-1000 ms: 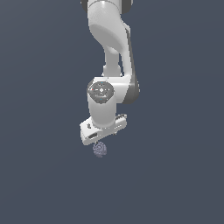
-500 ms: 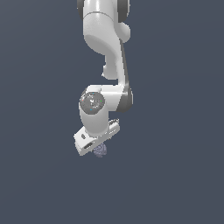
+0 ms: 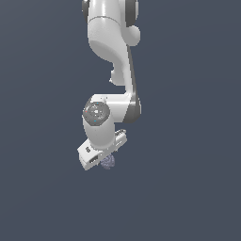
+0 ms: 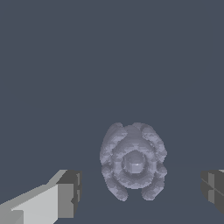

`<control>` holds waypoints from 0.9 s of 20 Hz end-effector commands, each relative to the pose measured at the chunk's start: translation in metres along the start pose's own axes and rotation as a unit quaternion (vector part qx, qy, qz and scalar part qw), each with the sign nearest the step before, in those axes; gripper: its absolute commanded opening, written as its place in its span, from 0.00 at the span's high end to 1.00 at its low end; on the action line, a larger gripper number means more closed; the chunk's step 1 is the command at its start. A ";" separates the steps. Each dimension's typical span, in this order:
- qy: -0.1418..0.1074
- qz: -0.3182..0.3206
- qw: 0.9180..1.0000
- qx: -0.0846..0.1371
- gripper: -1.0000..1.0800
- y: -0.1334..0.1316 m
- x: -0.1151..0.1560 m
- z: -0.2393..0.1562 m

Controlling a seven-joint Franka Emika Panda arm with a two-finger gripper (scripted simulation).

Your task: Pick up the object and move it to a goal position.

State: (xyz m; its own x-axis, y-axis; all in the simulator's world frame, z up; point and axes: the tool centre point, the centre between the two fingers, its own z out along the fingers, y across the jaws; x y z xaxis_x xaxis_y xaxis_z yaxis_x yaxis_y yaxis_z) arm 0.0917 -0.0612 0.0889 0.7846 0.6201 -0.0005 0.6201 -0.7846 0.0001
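Note:
The object (image 4: 132,162) is a small grey-lavender lump with a bumpy, spiral-like surface. In the wrist view it lies between my two fingers (image 4: 65,194), with a clear gap on each side. The gripper (image 4: 139,192) is open and holds nothing. In the exterior view the object (image 3: 108,162) peeks out just under the white hand (image 3: 100,149), which hides a small part of it. The fingertips themselves are hidden there by the hand.
The white arm (image 3: 113,52) comes down from the top of the exterior view. A plain dark grey-blue surface (image 3: 188,188) fills everything around it.
The hand has swung toward the exterior view's left and turned. The object now shows less from under the hand than a second ago.

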 end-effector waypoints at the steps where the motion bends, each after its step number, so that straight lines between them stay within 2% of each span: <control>1: 0.000 0.000 1.000 0.000 0.04 0.000 0.000 0.003; 10: 0.000 -0.002 1.000 0.000 0.04 -0.001 -0.001 0.046; 16: 0.000 -0.002 1.000 0.000 0.04 0.000 0.001 0.050; 17: 0.000 -0.002 1.000 0.000 1.00 0.000 0.001 0.050; 18: 0.000 -0.002 1.000 0.000 1.00 0.000 0.001 0.050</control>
State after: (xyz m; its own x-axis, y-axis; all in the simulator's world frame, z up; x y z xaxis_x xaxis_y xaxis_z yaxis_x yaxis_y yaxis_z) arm 0.0919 -0.0611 0.0389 0.7818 0.6236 -0.0005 0.6236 -0.7818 -0.0004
